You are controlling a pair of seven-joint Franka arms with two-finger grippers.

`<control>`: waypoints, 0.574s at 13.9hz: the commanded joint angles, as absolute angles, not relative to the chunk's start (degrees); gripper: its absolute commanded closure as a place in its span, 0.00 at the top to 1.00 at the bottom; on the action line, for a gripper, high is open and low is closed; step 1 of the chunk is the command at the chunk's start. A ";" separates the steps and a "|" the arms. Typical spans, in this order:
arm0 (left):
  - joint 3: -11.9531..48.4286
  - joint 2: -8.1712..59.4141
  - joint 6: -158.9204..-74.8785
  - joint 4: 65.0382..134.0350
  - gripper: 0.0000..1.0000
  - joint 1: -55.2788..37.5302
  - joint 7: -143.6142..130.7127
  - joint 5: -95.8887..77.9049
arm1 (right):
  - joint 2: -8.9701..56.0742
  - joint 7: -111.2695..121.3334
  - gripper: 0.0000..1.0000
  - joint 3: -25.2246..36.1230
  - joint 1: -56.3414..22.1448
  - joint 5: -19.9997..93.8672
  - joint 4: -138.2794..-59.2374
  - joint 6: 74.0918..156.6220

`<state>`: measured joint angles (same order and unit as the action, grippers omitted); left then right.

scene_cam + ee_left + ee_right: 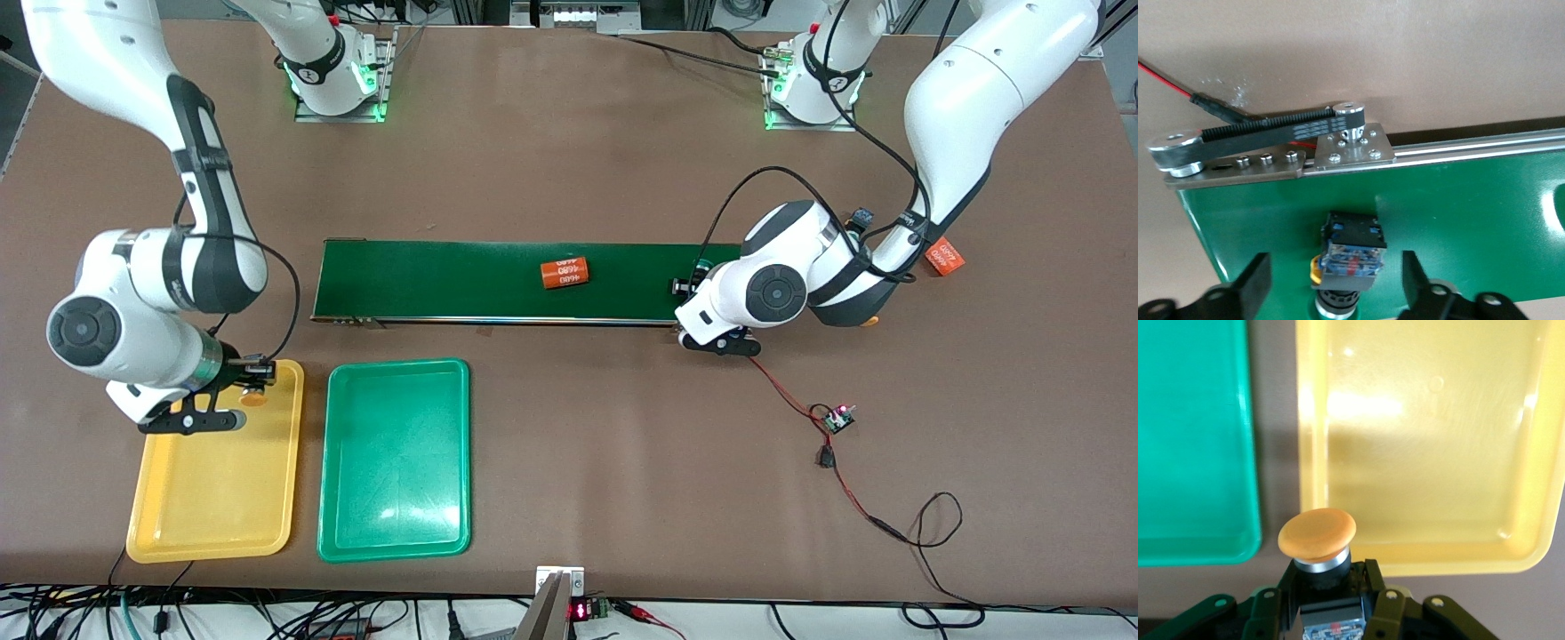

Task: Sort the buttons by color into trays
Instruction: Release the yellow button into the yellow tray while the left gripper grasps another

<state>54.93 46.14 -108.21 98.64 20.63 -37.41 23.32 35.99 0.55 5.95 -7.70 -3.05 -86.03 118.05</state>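
Right gripper [1331,613] clamped on orange-capped button [1317,535], up over the yellow tray [213,498] at its edge nearest the robots. Green tray [396,462] just beside the yellow one, toward the left arm's end. Left gripper [1336,280] fingers spread wide, straddling a second button [1351,252] lying on the conveyor belt [427,280] at its left-arm end, not touching it. Orange cylinder [565,273] mid-belt.
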 commanded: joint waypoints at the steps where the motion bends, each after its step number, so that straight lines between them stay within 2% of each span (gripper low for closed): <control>1: 55.64 43.78 -102.95 95.47 1.00 21.88 -37.53 23.11 | 40.77 2.28 0.00 4.83 -4.94 -4.75 -83.32 122.14; 5: 54.85 43.68 -93.09 88.34 1.00 26.87 -37.18 23.38 | 44.29 3.69 0.03 4.75 -3.17 -4.75 -83.32 128.92; 8: 54.84 43.86 -92.37 88.77 1.00 34.61 -37.09 23.47 | 46.58 3.43 0.03 4.75 -2.55 -4.48 -83.32 131.66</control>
